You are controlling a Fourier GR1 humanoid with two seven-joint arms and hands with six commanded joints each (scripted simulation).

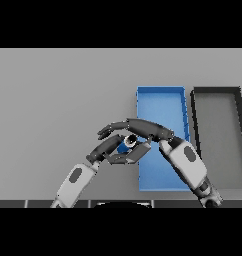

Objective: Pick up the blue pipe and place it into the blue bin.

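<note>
Head view, left to right: the left hand reaches in low from the lower left, fingers loosely bent beside the blue pipe, though I cannot tell whether it touches it. The pipe, only partly visible, sits just at the left wall of the blue bin, not yet inside. The right hand arches over it, fingers still open about it, seemingly to carry it across the wall. Right of the bin stands 1 dark bin, no part of the task.
</note>
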